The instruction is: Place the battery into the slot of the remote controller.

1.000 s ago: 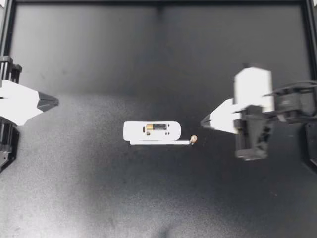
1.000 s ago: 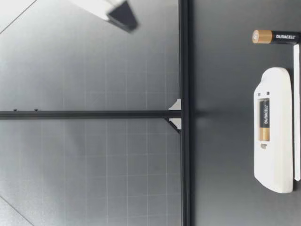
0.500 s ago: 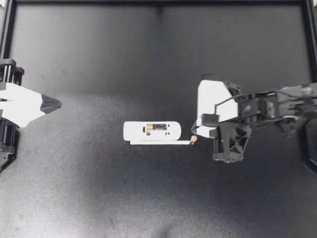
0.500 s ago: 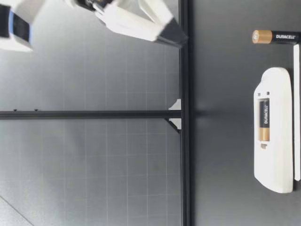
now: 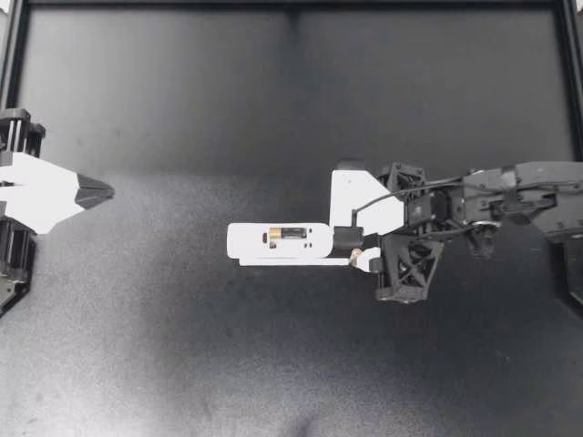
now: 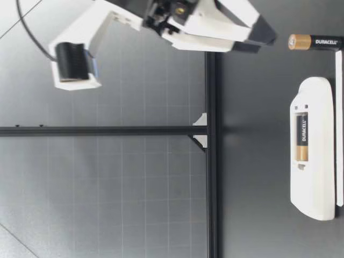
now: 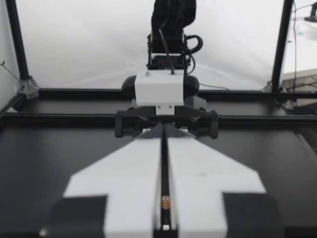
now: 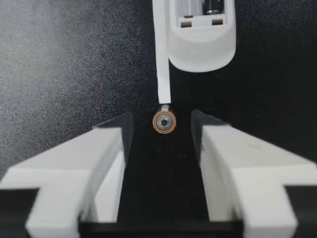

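Note:
The white remote controller (image 5: 273, 242) lies face down mid-table with one battery (image 5: 291, 234) in its slot. Its thin cover strip (image 5: 291, 262) lies alongside. A loose battery (image 5: 355, 257) stands upright at the strip's right end. My right gripper (image 5: 356, 251) is open and straddles this battery. In the right wrist view the battery (image 8: 164, 122) sits between the fingertips (image 8: 121, 134) with a gap on each side, and the remote (image 8: 200, 39) lies just beyond. In the low view the right gripper (image 6: 263, 35) hovers over the battery (image 6: 314, 42), beside the remote (image 6: 312, 156). My left gripper (image 5: 91, 191) is shut and empty.
A black frame rail (image 5: 291, 5) runs along the table's back edge, with side rails (image 5: 11, 55) at the left and right. Dark mat surrounds the remote on all sides. The right arm (image 7: 166, 91) shows straight ahead in the left wrist view.
My right arm has swung left and come down over the upright battery, and its fingers have spread from shut to open. The left arm, remote and battery have not moved.

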Motion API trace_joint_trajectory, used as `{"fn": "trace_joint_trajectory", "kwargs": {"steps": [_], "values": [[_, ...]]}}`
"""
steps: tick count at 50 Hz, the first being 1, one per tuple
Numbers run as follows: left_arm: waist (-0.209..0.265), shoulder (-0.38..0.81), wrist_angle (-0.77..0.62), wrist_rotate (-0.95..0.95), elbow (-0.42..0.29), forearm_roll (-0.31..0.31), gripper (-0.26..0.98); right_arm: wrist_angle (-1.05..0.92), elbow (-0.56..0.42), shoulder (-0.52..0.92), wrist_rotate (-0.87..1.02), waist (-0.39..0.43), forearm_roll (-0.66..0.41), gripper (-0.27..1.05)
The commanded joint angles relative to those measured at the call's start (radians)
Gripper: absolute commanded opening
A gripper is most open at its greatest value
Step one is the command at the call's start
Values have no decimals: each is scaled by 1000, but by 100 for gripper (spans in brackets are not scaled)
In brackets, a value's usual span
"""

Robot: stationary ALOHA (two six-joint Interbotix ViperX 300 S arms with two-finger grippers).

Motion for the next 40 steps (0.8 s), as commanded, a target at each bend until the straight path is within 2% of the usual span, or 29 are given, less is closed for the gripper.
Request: {"fn": "trace_joint_trajectory", "kwargs": {"steps": [1, 33, 40], "values": [[2, 8, -11, 2, -12, -2, -15, -3, -25, 2, -2, -5, -6, 48], [2, 8, -11, 3, -14, 0, -15, -12, -35, 87, -3, -6, -20, 48], [2, 8, -11, 3, -12, -2, -15, -11, -37, 91, -2, -5, -18, 41]]}}
